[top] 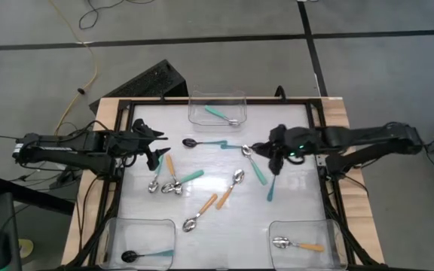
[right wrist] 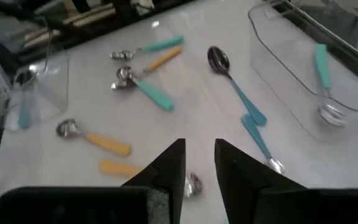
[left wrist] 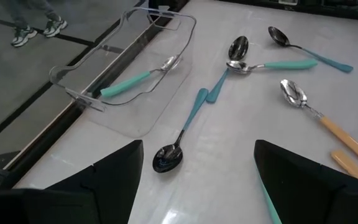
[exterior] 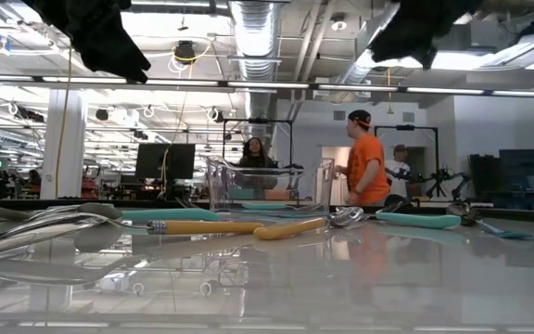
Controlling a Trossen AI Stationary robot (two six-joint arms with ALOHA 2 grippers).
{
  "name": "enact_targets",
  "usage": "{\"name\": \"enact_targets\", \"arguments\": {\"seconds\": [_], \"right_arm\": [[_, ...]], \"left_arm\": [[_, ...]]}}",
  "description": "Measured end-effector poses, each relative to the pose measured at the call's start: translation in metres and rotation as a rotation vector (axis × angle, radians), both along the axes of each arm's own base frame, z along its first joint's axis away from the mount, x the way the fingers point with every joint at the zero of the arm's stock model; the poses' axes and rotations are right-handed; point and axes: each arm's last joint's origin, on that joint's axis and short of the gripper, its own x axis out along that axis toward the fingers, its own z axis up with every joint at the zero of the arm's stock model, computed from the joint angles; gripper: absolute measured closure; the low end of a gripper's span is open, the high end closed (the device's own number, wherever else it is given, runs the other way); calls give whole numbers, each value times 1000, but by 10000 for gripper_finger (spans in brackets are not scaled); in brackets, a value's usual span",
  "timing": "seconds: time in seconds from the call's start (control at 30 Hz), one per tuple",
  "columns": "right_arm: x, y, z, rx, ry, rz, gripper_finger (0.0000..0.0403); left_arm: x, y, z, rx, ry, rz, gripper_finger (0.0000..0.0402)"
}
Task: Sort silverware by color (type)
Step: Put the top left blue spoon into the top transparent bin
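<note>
The white counter (top: 292, 218) holds three clear bins and many small spoons. The left arm (top: 66, 147) reaches in from the left side, and the right arm (top: 360, 139) reaches in from the right side.

The back bin (top: 217, 109) sits at the far edge in the middle. It has one silver spoon with a teal handle (top: 221, 115) inside. The near left bin (top: 142, 241) has one black spoon with a teal handle (top: 145, 256). The near right bin (top: 304, 241) has one silver spoon with an orange handle (top: 296, 245).

The left gripper (top: 155, 147) hangs over the left part of the counter with its fingers spread wide and nothing in them. The right gripper (top: 266, 150) hangs over the middle right part. Its fingers are close together with a thin gap, and they hold nothing.

The other spoons lie loose on the counter. A black spoon with a teal handle (top: 204, 142) lies between the two grippers. Three spoons lie in a bunch (top: 168, 181) near the left gripper. Two silver spoons with orange handles (top: 217, 199) lie in the middle. Teal spoons (top: 261, 175) lie just by the right gripper.

Far behind the counter stands a person in an orange shirt (exterior: 366, 167)
</note>
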Motion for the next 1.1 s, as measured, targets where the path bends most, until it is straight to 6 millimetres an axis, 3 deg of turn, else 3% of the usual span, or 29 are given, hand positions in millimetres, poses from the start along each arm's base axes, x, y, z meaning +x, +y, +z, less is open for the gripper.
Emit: {"name": "enact_targets", "arguments": {"seconds": [0.2,0.43,0.63,0.73,0.93,1.1], "right_arm": [[29,0,-31,-66,37,32,253],[62,1,-42,-157,-63,77,190],[93,-2,-58,-211,-140,10,185],[103,-5,-69,-240,-93,-24,187],[109,-13,-87,-170,18,-83,187],[107,-19,-89,-101,44,-146,188]], "left_arm": [[0,0,1,6,-6,4,109],[2,0,1,25,-4,-20,109],[5,1,-1,21,5,21,109],[9,1,-5,16,35,23,109],[21,1,-17,1,123,32,109],[26,3,-18,8,123,56,109]]}}
